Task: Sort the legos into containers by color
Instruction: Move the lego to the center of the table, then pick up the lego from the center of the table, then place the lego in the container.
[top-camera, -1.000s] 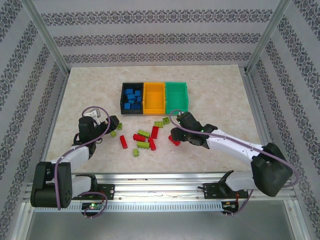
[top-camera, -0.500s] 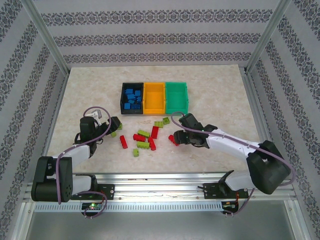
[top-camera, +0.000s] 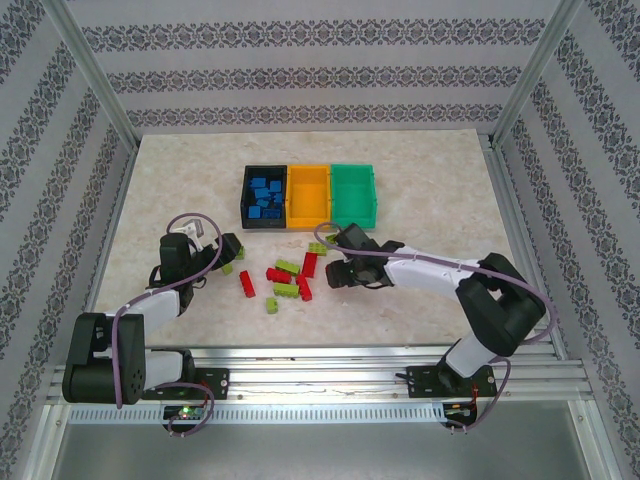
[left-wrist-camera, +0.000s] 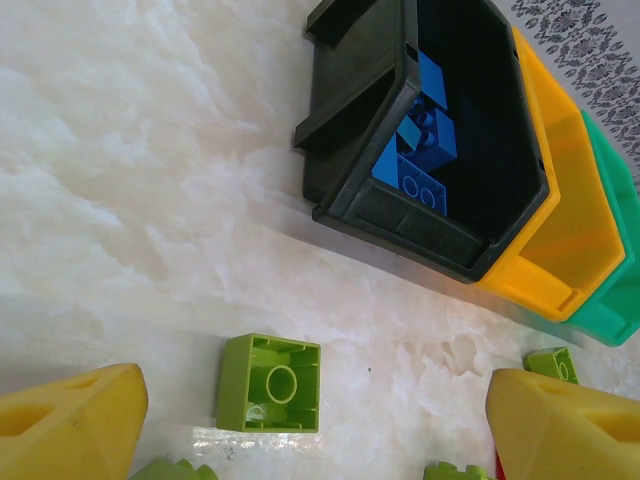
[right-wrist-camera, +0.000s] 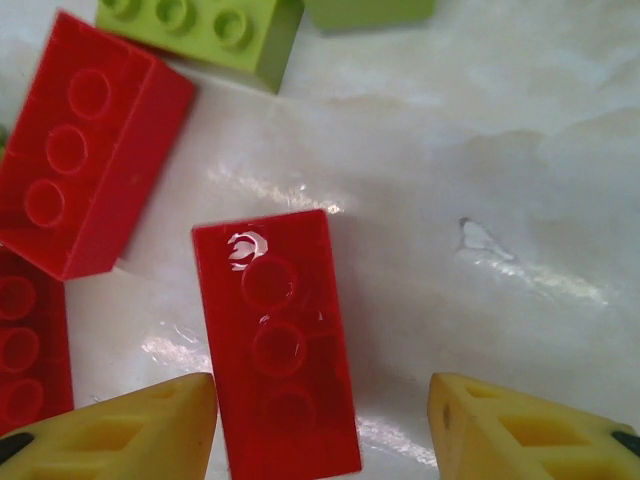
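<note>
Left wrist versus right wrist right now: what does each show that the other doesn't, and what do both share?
Left wrist, not right: the black bin holding blue bricks, the orange bin, the green bin, and an upturned lime square brick ahead of the open left fingers. Right wrist, not left: a red brick lying between the open right fingers, two more red bricks left of it. Both: the marbled tabletop, yellow fingers, and lime bricks.

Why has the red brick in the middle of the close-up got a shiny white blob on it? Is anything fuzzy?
Right wrist view: that blob is light bouncing off the glossy top of the red brick; the table gleams beside it too. Left wrist view: the table shines just below the green brick, which looks sharp, not fuzzy.
</note>
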